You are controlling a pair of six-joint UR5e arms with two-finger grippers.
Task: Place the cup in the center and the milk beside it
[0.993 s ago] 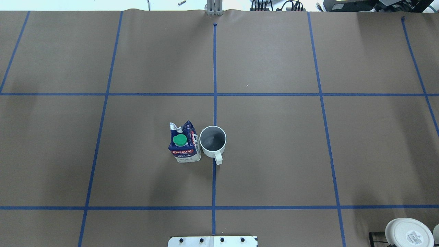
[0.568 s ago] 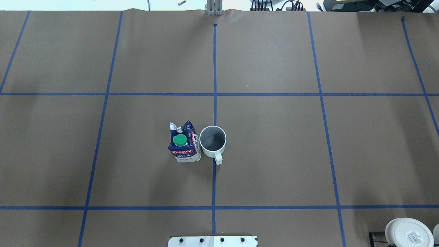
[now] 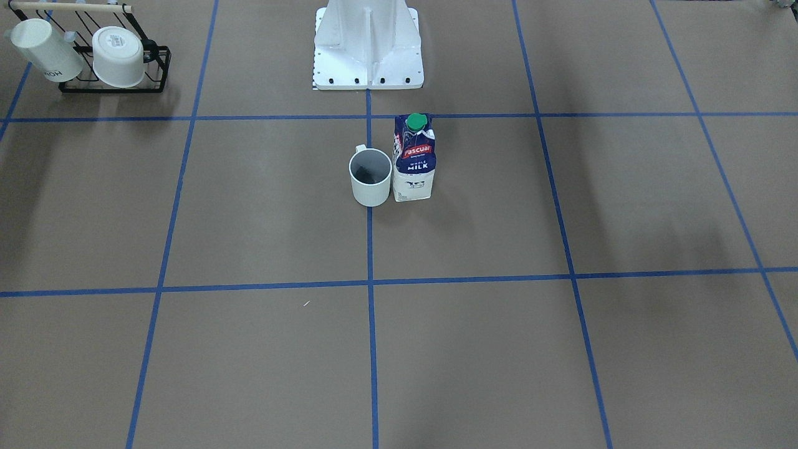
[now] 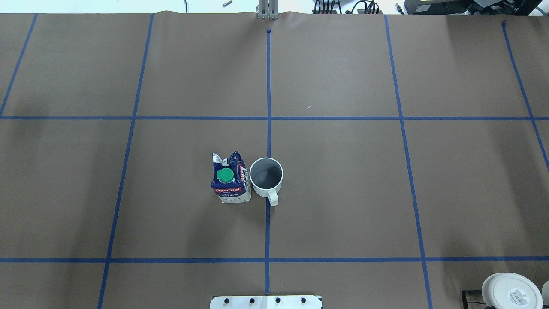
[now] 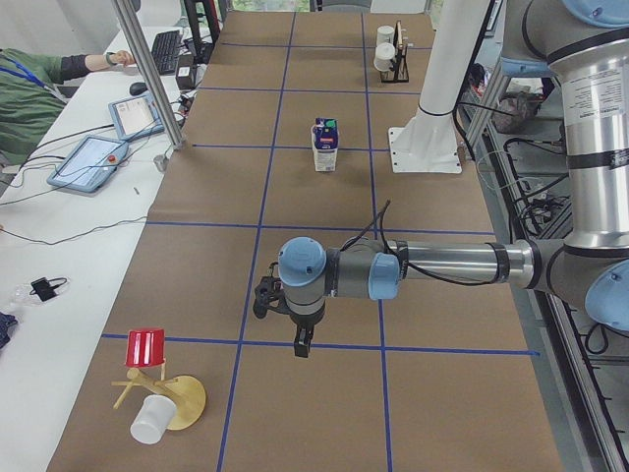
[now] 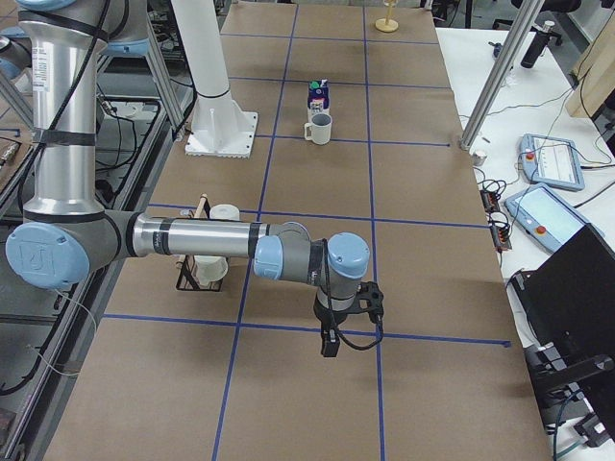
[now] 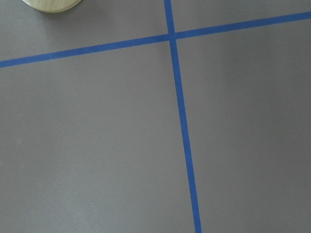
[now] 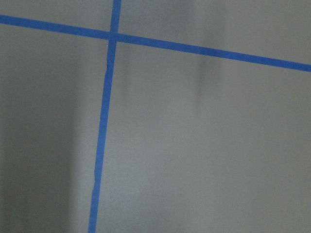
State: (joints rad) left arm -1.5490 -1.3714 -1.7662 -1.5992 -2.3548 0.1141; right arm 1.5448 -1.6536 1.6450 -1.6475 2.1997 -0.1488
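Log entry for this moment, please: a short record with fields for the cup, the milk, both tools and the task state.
cup: upright, straddling the centre tape line, handle toward the robot base
milk: upright, close beside the cup on the robot's left side; contact unclear
left tool: empty, far from cup and milk; open or shut cannot be told
right tool: empty, far off at the opposite end; state cannot be told
task state: placement looks done

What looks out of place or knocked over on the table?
Nothing at the centre: the cup and milk stand upright, side by side. At the table's left end a white cup hangs on a wooden stand.
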